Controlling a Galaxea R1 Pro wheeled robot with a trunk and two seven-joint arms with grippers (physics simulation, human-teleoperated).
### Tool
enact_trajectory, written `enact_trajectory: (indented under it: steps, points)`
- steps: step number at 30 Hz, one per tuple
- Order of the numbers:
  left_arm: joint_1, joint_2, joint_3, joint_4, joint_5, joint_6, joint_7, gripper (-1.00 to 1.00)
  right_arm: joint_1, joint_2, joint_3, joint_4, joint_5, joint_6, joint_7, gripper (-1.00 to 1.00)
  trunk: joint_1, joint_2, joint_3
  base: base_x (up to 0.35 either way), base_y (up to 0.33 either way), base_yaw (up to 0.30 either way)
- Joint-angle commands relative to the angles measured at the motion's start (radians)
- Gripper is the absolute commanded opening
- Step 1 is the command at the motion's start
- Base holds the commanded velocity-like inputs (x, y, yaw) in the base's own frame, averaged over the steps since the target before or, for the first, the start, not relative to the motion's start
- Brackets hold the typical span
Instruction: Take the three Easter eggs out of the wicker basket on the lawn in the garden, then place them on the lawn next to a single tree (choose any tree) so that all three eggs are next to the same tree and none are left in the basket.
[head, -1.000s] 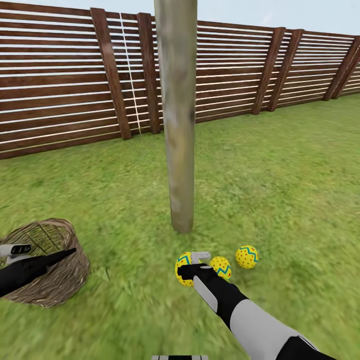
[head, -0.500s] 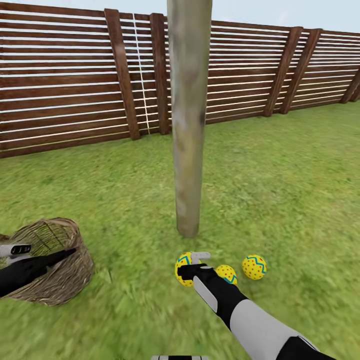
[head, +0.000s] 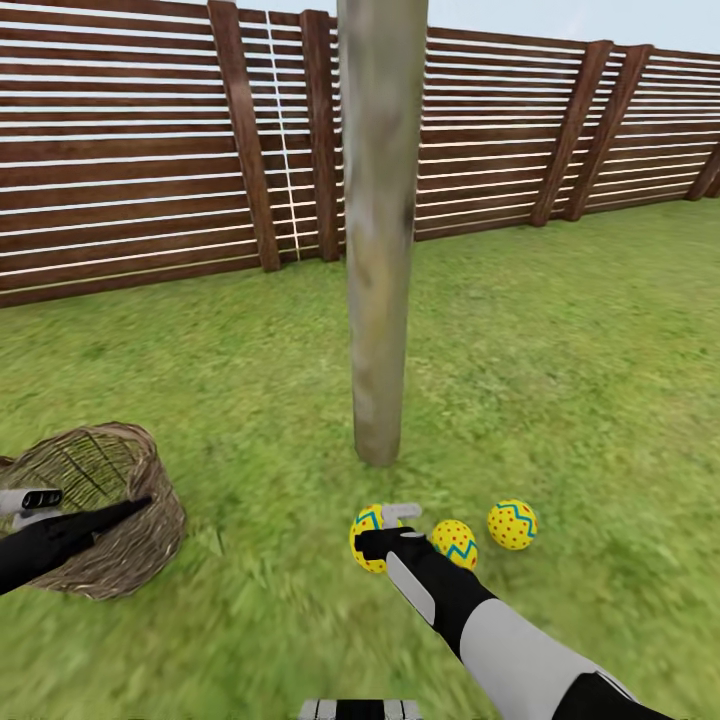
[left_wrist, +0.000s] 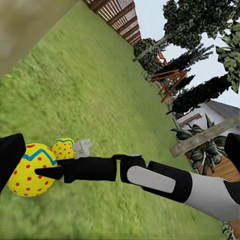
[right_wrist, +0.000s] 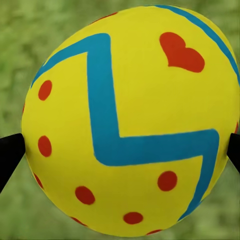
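Here the right tool (head: 378, 541) half hides its egg (head: 366, 530).

The pale grey-beige tree trunk (head: 380, 250) runs off the head view's top edge, so its crown is unseen. The black right gripper (head: 385, 535) covers part of the nearest yellow red-dotted egg (head: 366, 528). The brown open-weave wicker basket (head: 120, 500) is cut by the left edge, its inside partly screened by the black left forearm (head: 60, 535). The right wrist view's grass (right_wrist: 20, 30) is blurred.
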Motion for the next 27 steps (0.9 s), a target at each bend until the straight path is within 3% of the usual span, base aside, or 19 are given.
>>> enact_trajectory:
  steps: [1, 9, 21, 27]
  points:
    - [0.0, 0.0, 0.0, 0.0, -0.001, 0.01, -0.004, 1.0, -0.001, 0.0, 0.004, -0.001, -0.007, 0.003, -0.008, -1.0, 0.004, -0.008, -0.006, 0.0, 0.0, 0.0]
    - [0.0, 0.0, 0.0, 0.0, -0.002, 0.01, -0.004, 1.0, -0.001, 0.0, 0.003, -0.001, -0.006, -0.019, -0.008, -1.0, 0.034, -0.064, -0.044, 0.0, 0.0, 0.051]
    - [0.0, 0.001, 0.0, 0.0, -0.003, 0.009, -0.004, 1.0, -0.001, 0.0, 0.003, -0.001, -0.006, -0.043, -0.01, -1.0, 0.04, -0.067, -0.109, 0.0, 0.0, 0.092]
    - [0.0, 0.001, 0.013, 0.001, -0.002, 0.009, -0.004, 1.0, -0.001, 0.0, 0.003, -0.001, -0.007, -0.043, -0.009, -1.0, 0.04, -0.067, -0.119, 0.0, 0.0, 0.093]
